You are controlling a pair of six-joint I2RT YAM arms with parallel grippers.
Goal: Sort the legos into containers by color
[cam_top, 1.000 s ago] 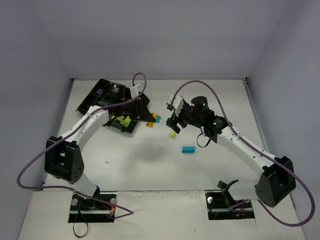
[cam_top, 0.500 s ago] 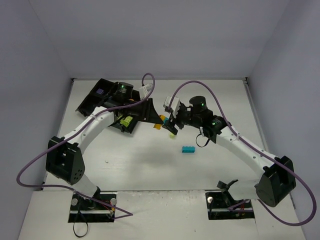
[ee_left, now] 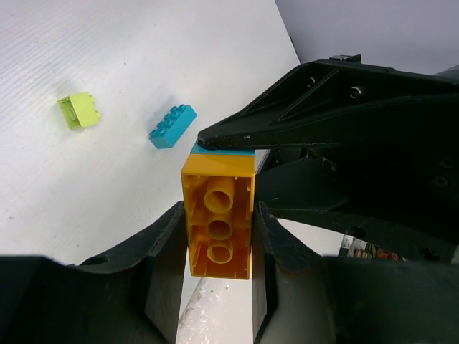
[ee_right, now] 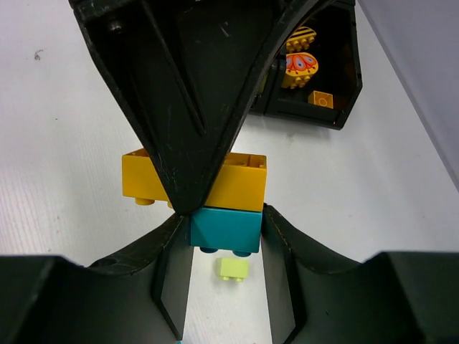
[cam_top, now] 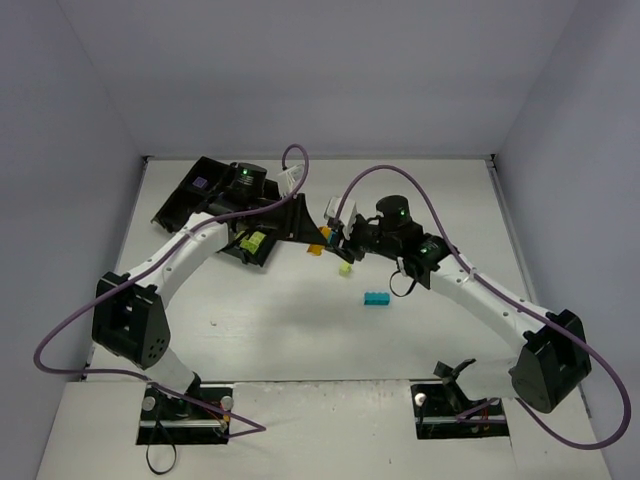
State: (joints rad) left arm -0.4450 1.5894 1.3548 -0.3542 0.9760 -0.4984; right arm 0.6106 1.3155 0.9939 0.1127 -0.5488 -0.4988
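An orange brick [ee_left: 217, 222] and a small teal brick [ee_right: 224, 228] are stuck together. My left gripper [ee_left: 219, 211] is shut on the orange brick [ee_right: 240, 183]. My right gripper [ee_right: 224, 218] is shut on the teal one. In the top view the two grippers, left [cam_top: 312, 238] and right [cam_top: 338, 238], meet tip to tip just right of the black tray [cam_top: 190, 205]. A yellow-green brick [cam_top: 345, 269] and a long teal brick [cam_top: 376, 299] lie loose on the table. The tray holds yellow-green bricks [cam_top: 250, 242] and a purple brick [cam_top: 199, 184].
The right wrist view shows the tray's corner [ee_right: 315, 118] with a small orange brick [ee_right: 320, 99] inside. The loose yellow-green brick [ee_right: 234, 269] lies right below the right gripper. Grey walls stand on three sides of the white table.
My left gripper has swung right, away from the tray. My right gripper has moved left to meet it at the orange and teal pair. The loose bricks have not moved.
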